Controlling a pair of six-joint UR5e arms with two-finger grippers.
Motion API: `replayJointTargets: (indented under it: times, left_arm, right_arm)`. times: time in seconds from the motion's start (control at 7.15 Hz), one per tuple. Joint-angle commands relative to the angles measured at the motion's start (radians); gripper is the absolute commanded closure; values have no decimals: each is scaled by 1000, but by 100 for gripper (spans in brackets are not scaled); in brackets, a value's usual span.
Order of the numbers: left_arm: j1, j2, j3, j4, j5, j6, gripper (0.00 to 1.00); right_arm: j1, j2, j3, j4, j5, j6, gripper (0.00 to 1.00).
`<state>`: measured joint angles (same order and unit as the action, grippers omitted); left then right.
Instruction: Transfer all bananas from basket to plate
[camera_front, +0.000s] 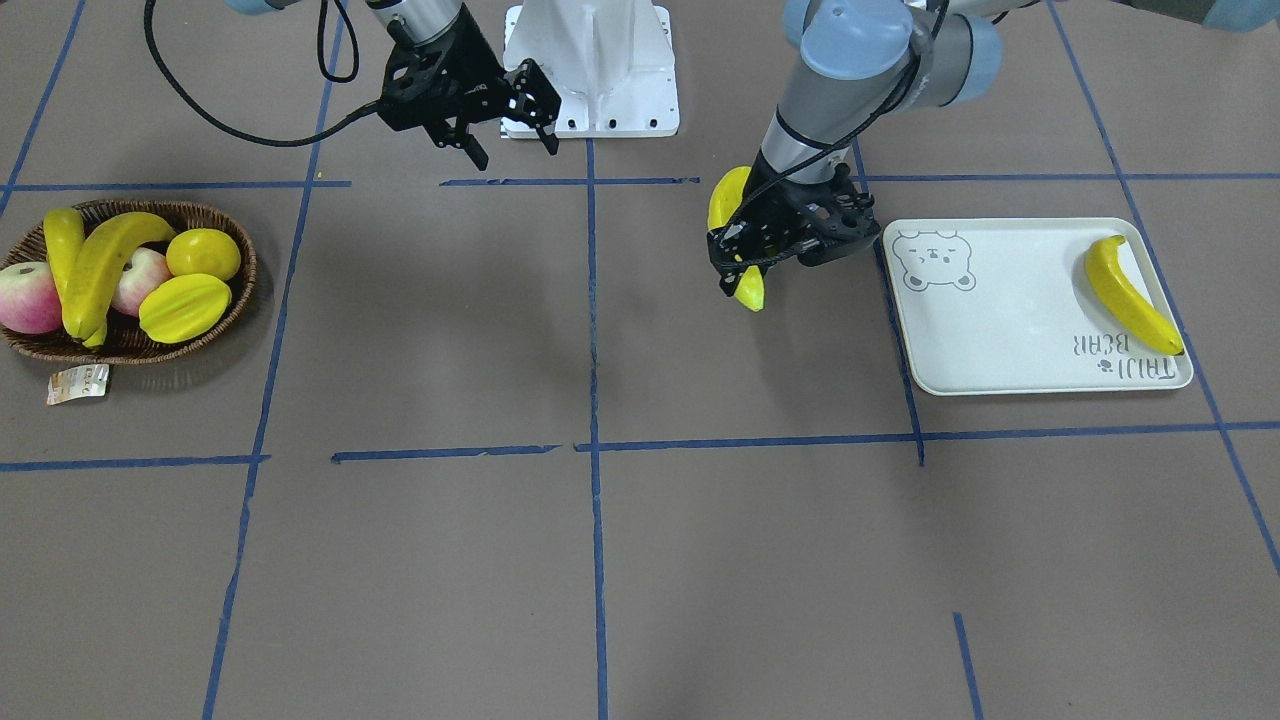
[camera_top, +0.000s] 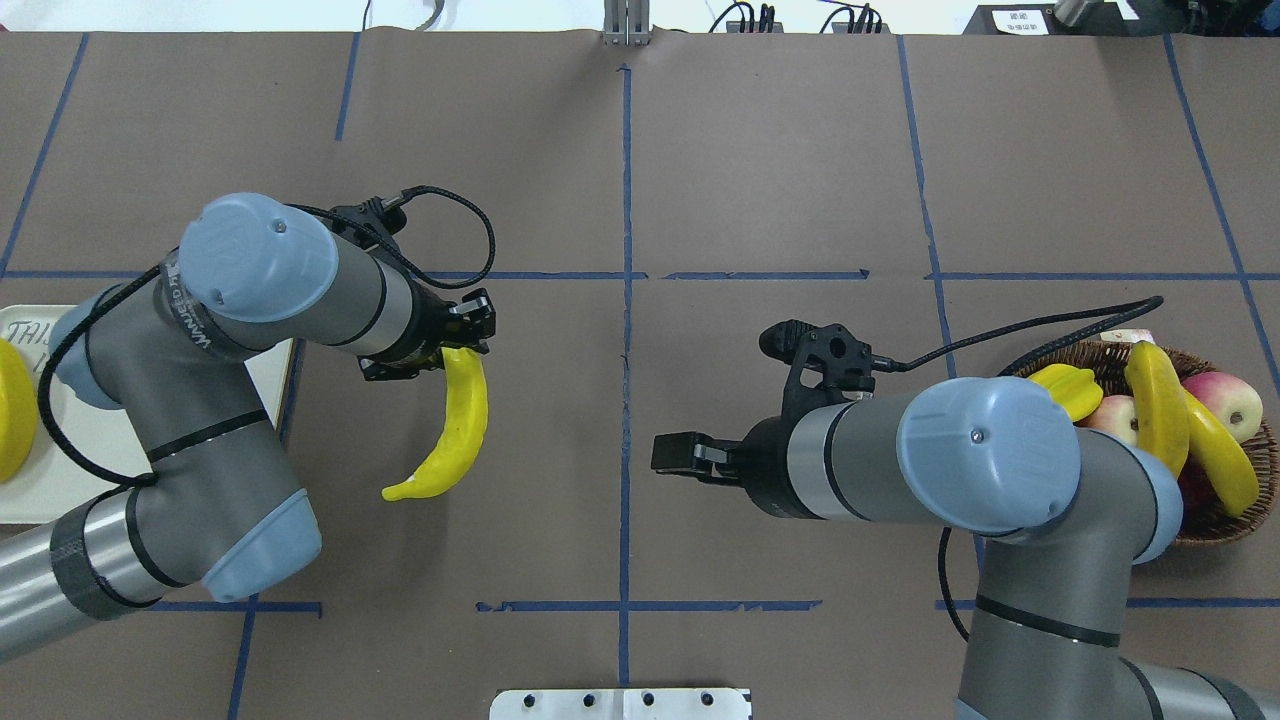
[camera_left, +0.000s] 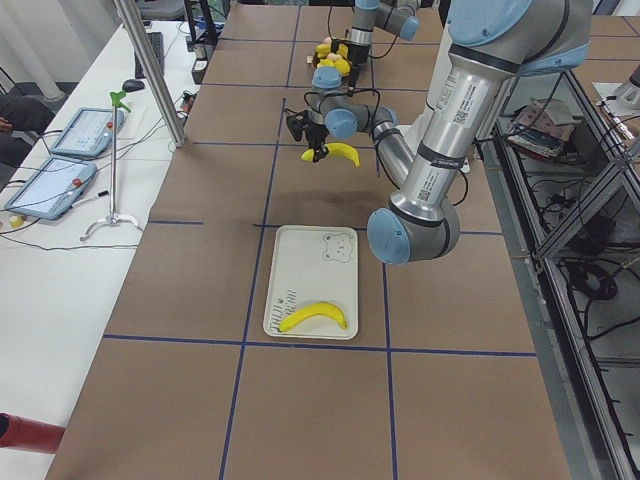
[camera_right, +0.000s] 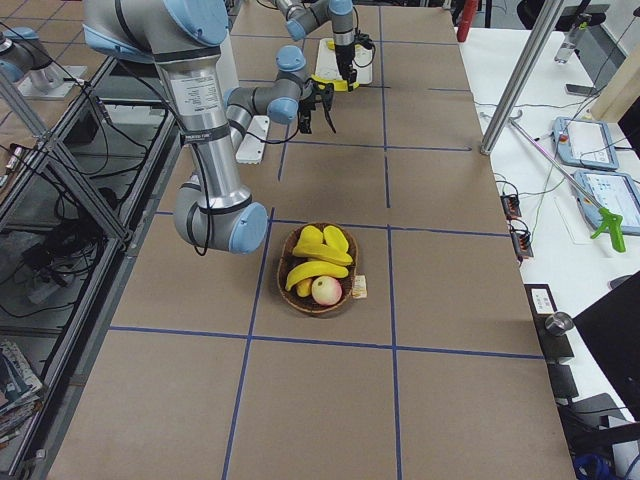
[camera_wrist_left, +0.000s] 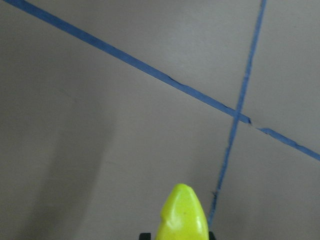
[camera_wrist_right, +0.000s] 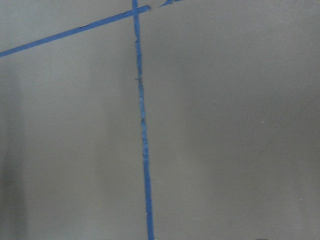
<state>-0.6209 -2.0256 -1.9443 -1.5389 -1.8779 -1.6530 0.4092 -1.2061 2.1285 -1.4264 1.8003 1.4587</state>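
My left gripper (camera_front: 738, 272) is shut on a yellow banana (camera_top: 455, 420) and holds it above the table, a short way from the plate (camera_front: 1000, 310). In the left wrist view only the banana's tip (camera_wrist_left: 182, 215) shows. The off-white plate with the bear drawing carries one banana (camera_front: 1130, 295) along its outer side. The wicker basket (camera_front: 205, 210) at the other end of the table holds two bananas (camera_front: 110, 260) (camera_front: 62, 245). My right gripper (camera_front: 510, 145) hangs open with nothing in it, near the robot's base and apart from the basket.
Two pink apples (camera_front: 30, 298), a ridged starfruit (camera_front: 185, 307) and a round yellow fruit (camera_front: 203, 253) share the basket. A paper tag (camera_front: 78, 384) lies beside it. Blue tape lines cross the brown table. The white robot base (camera_front: 590, 70) stands at the table's robot side.
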Motion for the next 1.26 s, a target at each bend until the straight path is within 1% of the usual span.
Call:
replayJointTargets:
  times: [0.0, 0.14, 0.28, 0.56, 0.84, 0.98, 1.12]
  left_arm:
    - [-43, 75, -50, 131, -1, 15, 99]
    - [-83, 138, -80, 129, 0, 51, 99]
    - [-135, 180, -84, 126, 3, 41, 99]
    - [-232, 273, -88, 96, 10, 38, 99]
    - [-333, 411, -75, -94, -1, 39, 99]
    - [-345, 462, -47, -178, -13, 38, 99]
    - [-356, 488, 8, -281, -36, 13, 99]
  right_arm:
    - [103, 0, 5, -170, 104, -174, 0]
    - [143, -1, 7, -213, 144, -242, 0]
    - [193, -22, 7, -233, 193, -314, 0]
    - [300, -85, 7, -235, 282, -465, 0]
    - [402, -142, 8, -236, 358, -575, 0]
    - [445, -182, 11, -236, 385, -648, 0]
    - [471, -209, 13, -236, 392, -706, 0]
